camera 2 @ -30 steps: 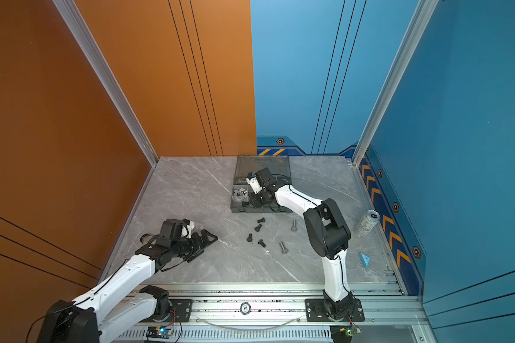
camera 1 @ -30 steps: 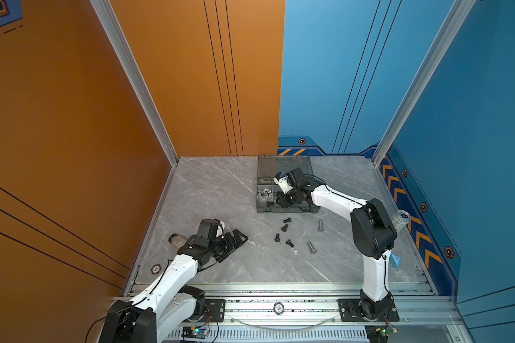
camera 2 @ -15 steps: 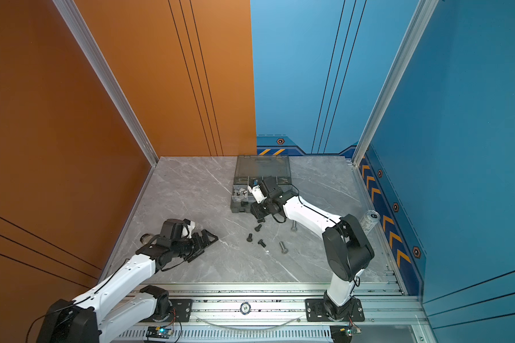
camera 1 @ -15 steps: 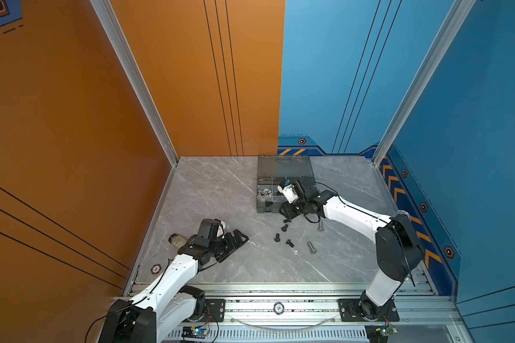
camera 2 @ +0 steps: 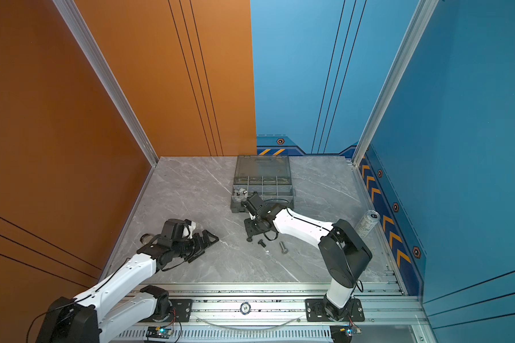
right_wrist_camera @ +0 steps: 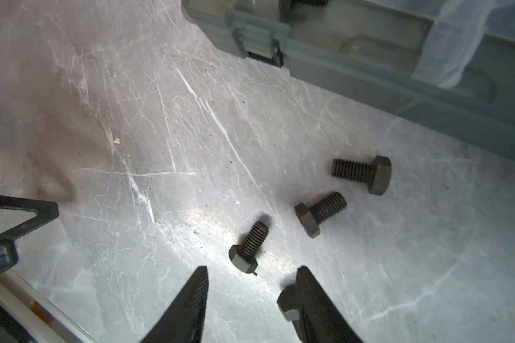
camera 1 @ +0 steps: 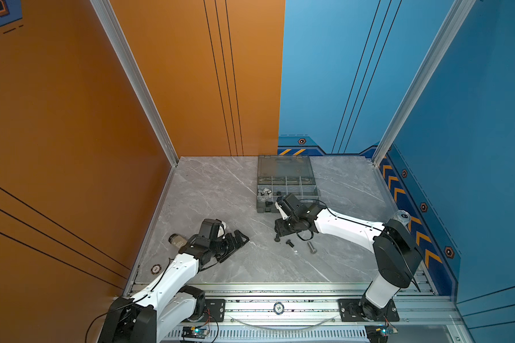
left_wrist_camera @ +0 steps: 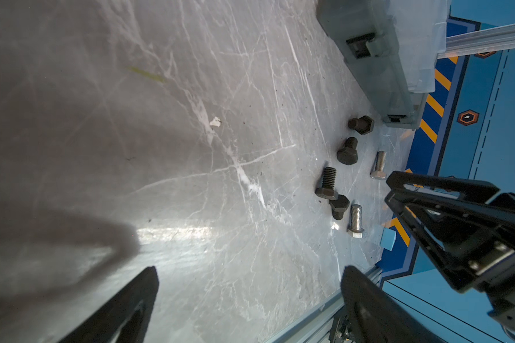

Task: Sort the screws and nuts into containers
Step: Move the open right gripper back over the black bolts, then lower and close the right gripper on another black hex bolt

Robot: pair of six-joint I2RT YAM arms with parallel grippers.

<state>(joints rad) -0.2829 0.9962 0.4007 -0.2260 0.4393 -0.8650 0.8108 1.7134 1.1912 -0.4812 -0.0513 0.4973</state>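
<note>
Though begun, far from finished: noted nuts (camera 1: 264, 191) in organizer box (camera 1: 309, 190); counted six screws (left_wrist_camera: 326, 184) loose on table (camera 1: 220, 193); found right gripper (right_wrist_camera: 252, 271) part-open, empty; left gripper (left_wrist_camera: 249, 268) wide, empty.

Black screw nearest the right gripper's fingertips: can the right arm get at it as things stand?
Probably yes. The black screw lies bare on the table just ahead of the right gripper, whose jaws stand wider apart than it; a second screw beside one finger might interfere.
</note>
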